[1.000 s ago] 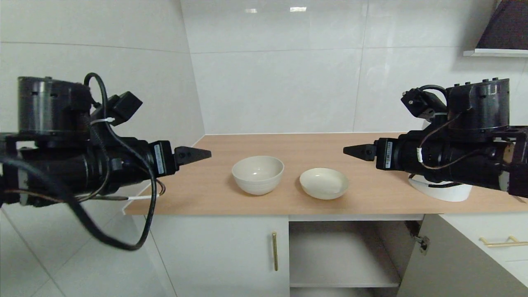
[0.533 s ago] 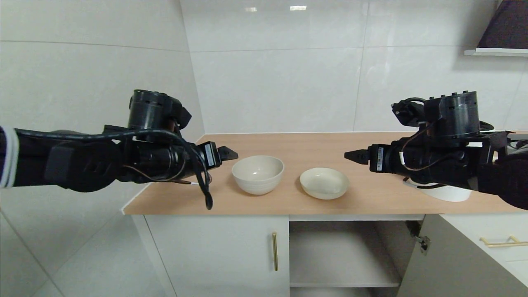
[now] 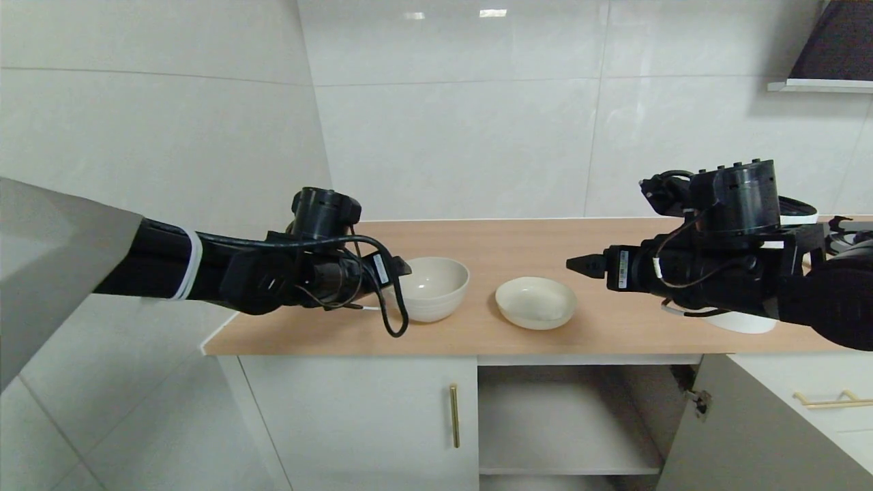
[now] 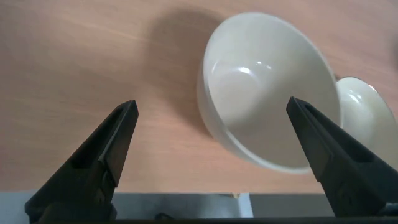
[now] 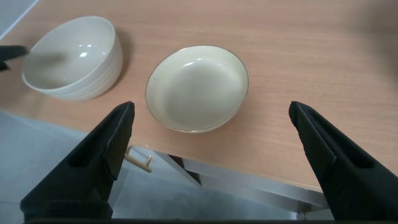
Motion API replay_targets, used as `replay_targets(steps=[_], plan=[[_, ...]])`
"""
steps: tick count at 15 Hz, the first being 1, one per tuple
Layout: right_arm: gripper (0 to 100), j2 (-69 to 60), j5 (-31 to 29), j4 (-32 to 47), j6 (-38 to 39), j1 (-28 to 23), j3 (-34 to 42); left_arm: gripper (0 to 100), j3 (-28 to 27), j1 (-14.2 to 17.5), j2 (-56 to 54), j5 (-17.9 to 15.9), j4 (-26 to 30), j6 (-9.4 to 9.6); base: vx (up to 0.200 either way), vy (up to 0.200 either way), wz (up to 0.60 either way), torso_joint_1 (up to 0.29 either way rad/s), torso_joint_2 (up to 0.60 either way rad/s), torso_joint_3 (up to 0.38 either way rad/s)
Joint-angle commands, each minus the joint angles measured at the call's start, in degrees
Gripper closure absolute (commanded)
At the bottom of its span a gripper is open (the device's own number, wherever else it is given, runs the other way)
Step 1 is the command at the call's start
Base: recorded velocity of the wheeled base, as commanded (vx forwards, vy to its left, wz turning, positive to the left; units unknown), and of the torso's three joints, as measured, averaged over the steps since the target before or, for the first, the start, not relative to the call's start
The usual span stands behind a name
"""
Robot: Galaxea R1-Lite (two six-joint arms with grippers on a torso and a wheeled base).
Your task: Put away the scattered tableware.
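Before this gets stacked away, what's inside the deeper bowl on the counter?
Nothing lies inside the deeper bowl. The left wrist view shows its bare glazed wall and bottom, with only light glints. In the head view, its own near wall covers the lower inside.

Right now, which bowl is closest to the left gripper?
The deeper bowl, on the robot's left: the left gripper is right beside its rim. The shallow bowl lies farther right, toward the right gripper.

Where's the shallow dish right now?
In the head view, the shallow dish sits on the counter, right of the deeper bowl, above the open cabinet.
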Motion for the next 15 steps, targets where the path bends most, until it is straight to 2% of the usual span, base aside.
replay_targets(steps=[1, 7, 8, 15], plan=[[0, 0.18, 0.01, -0.07, -0.04, 0.05, 0.08, 0, -1.27, -0.24, 2.49, 0.08, 0.05, -0.67, 0.0, 0.0, 0.0, 0.0, 0.0, 0.0], [0, 0.09, -0.35, -0.07, -0.04, 0.05, 0.25, 0, -1.27, -0.24, 3.54, -0.01, -0.04, -0.93, 0.0, 0.0, 0.0, 0.0, 0.0, 0.0], [0, 0.09, -0.43, -0.07, -0.04, 0.05, 0.08, 100, -1.27, -0.24, 3.63, -0.01, -0.04, -0.93, 0.0, 0.0, 0.0, 0.0, 0.0, 0.0], [0, 0.0, -0.7, 0.19, -0.12, -0.04, -0.45, 100, 1.19, -0.15, -2.52, 1.05, 0.31, -0.93, 0.0, 0.0, 0.0, 0.0, 0.0, 0.0]])
